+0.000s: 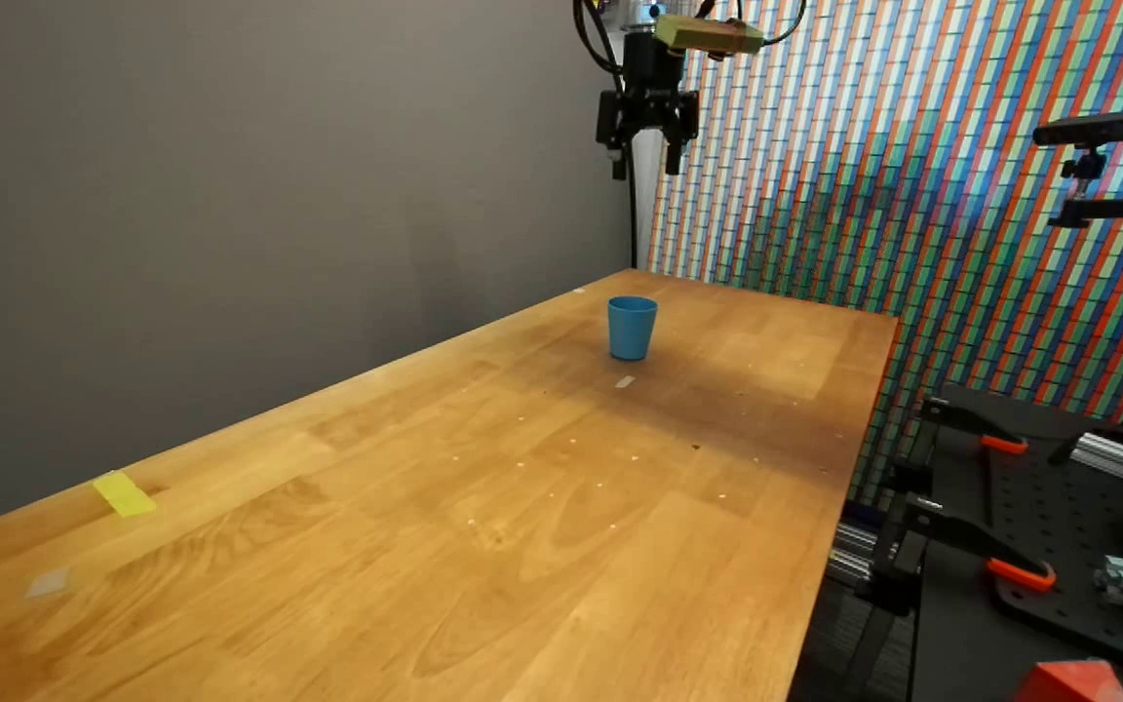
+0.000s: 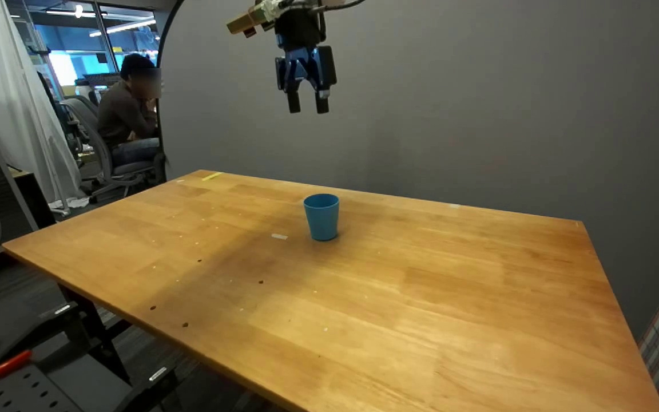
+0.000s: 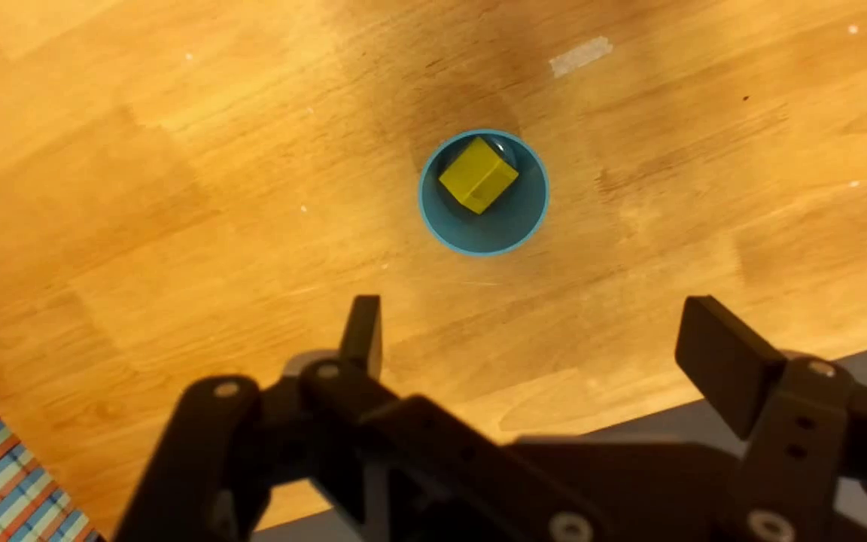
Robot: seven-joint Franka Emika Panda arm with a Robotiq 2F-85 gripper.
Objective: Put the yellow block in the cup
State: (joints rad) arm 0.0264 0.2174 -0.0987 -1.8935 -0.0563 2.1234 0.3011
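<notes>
Spread wide and gripping nothing, the claw (image 3: 531, 324) hangs above the table (image 3: 215, 165) with the block (image 3: 479, 177) inside the cup (image 3: 497, 232), so placing looks finished and only retreat is probably needed next.

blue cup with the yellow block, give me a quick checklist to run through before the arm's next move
1. Yellow block inside the blue cup: ok, the wrist view shows it within the rim.
2. Blue cup upright on the wooden table: ok, in both exterior views.
3. Gripper open and holding nothing: ok, in all three views.
4. Gripper raised clear of the blue cup: ok, both exterior views show a gap between them.
5. Yellow block lying flat on the bottom of the blue cup: cannot tell, the wrist view looks in from above and the walls hide it elsewhere.
</notes>
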